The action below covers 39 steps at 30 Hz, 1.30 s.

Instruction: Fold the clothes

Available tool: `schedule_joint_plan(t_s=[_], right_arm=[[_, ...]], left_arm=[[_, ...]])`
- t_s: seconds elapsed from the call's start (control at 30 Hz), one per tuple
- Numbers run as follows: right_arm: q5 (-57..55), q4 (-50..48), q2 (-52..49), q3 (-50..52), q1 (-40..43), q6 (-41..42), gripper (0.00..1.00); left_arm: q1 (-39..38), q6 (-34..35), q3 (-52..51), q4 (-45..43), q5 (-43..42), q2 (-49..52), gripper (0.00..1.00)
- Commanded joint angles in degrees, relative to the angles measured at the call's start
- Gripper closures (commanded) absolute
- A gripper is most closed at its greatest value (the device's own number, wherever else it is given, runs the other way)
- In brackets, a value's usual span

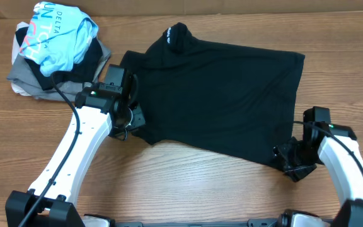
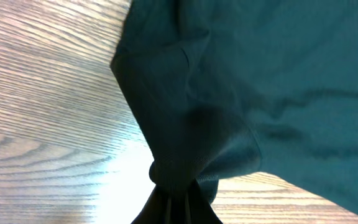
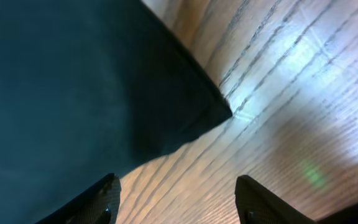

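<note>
Black shirt [image 1: 225, 94] lies spread out across the middle of your desk [image 1: 188, 183]. Your left jaws are pressed together, pinching a bunched fold at the shirt's edge on the left arm's side. Your right jaws stand spread at the shirt's near corner, not closed on it.

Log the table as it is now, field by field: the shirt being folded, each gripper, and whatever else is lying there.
garment: black shirt, spread mostly flat on the table, with a small bunched part at its far edge
left gripper: shut on the black shirt's left edge, fabric gathered at its fingers
right gripper: open, by the shirt's near right corner, not gripping it
side pile: light blue shirt lying on a grey garment, at the table's far left
</note>
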<state>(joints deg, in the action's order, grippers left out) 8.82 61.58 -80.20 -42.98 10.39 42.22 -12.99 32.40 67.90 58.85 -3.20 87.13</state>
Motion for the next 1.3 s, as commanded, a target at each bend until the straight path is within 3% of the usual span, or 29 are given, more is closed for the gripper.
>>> schedule_joint_plan(t_s=[0.0,0.33,0.57,0.67,0.9,1.27], right_arm=[[0.3,-1.7,-3.1,0.5,-0.2,0.2,0.37],[0.0,-7.0,-7.4,0.7,-3.9,0.2,0.47],[-0.4,-12.8,-7.4,4.8,-5.8,0.3,0.75],[1.2,-14.4,-7.4,6.3,-5.8,1.1,0.96],[2.0,-9.4,-6.3,3.6,-5.7,1.3,0.96],[2.8,18.5,7.8,-12.7,-5.1,-4.8,0.96]], left_arm=[[0.3,-1.2,1.3,-0.7,2.4,-0.4,0.96],[0.3,-1.1,1.3,-1.4,6.0,-0.4,0.95],[0.3,-1.1,1.3,-2.2,6.4,-0.4,0.95],[0.3,-1.1,1.3,-2.2,6.4,-0.4,0.95],[0.3,-1.2,3.1,-1.8,6.8,-0.4,0.96],[0.3,-4.2,22.6,14.7,11.3,-0.8,0.96]])
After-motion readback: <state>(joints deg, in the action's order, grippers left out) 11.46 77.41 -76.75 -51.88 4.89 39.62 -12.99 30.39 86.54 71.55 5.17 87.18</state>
